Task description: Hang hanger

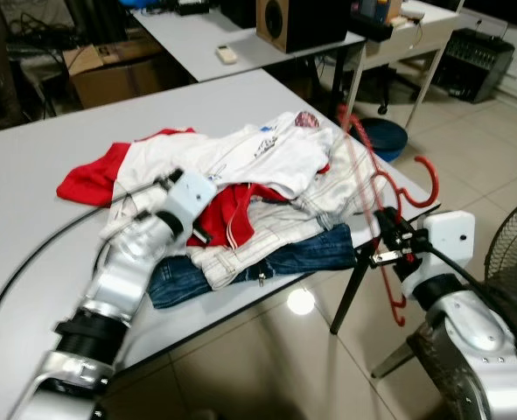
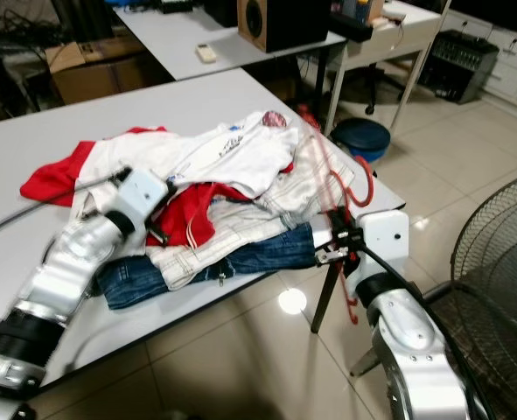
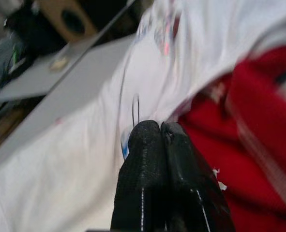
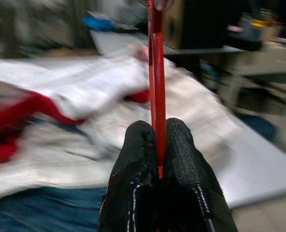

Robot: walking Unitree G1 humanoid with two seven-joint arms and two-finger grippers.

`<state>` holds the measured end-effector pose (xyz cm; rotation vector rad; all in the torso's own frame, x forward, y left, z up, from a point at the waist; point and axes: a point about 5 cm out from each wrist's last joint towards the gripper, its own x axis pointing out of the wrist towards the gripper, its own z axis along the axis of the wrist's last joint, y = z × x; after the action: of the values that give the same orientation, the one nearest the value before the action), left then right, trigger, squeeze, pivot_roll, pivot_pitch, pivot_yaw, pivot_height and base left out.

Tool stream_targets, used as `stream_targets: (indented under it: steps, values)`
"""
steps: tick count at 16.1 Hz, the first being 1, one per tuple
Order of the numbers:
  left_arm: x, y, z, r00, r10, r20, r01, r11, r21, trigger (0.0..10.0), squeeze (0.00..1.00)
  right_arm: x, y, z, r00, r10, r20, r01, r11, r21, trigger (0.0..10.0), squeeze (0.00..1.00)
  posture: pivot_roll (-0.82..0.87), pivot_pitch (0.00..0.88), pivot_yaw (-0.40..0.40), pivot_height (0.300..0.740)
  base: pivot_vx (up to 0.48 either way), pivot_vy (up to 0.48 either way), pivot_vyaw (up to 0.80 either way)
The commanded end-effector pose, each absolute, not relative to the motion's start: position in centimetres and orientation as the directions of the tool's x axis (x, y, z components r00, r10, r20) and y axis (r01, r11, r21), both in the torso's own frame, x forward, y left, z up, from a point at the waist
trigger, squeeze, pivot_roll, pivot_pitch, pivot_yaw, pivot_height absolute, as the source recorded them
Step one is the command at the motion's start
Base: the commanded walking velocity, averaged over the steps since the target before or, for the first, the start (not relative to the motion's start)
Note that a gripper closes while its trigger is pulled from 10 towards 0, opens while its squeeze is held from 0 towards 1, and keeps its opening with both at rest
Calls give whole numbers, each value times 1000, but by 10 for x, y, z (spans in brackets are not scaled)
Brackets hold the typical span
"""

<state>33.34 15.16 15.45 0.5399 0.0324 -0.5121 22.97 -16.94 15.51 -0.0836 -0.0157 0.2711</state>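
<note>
Left arm: it reaches across the front edge of the counter [image 1: 31, 175], so its claw is above the laundry rather than on it.
Left claw [image 1: 199, 234]: moving just above the clothes, at the seam between a red shirt [image 1: 227, 214] and the white one; the left wrist view has its two black fingers [image 3: 143, 159] pressed together with nothing between them, so it seems to be passing over the heap, not gripping.
Clothes pile [image 1: 241, 201]: a loose heap in the middle of the counter, with a white shirt [image 1: 267, 157] on top, red garments under and behind it, and jeans [image 1: 275, 258] at the bottom toward the front edge.
Hanger [image 1: 389, 188]: red, off the right edge of the pile and standing steeply upright, hook end raised above the counter's corner; it is lifted clear of the cloth, probably so nothing drags along with it.
Right claw [image 1: 387, 249]: just past the counter's right corner, pinching the hanger's thin red bar [image 4: 157, 96] between its fingers, close to the hook, which leaves the hook free.
Fan [image 1: 516, 254]: its wire cage stands on the floor right beside the right arm, a tight spot for swinging the hanger.
Rail to hang on: cannot tell where it is.
</note>
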Motion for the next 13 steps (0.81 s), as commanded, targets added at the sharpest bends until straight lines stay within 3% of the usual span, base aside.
stream_targets:
  steps: [1,4,6,10,13]
  values:
    - [336,152,174,862,-492,-125,487,732,477,0,0,224,-163,163,937,348,32,-346,937,-47,10000,0,-108,4,72,740,0,0,0]
    - [342,160,212,862,-504,-55,459,730,506,0,0,209,-158,173,842,540,14,-536,838,-100,10000,0,-102,3,77,740,0,0,0]
    - [347,163,238,879,-476,23,403,769,495,0,0,198,-153,183,759,651,14,-650,759,-46,10000,0,-92,0,71,740,0,0,0]
    - [349,163,246,885,-463,51,378,778,502,0,0,186,-150,179,701,712,-37,-711,702,44,10000,0,-92,0,69,740,0,0,0]
    - [348,159,253,878,-474,62,384,776,501,0,0,189,-150,164,716,689,-114,-674,724,145,10000,0,-84,0,63,740,0,0,0]
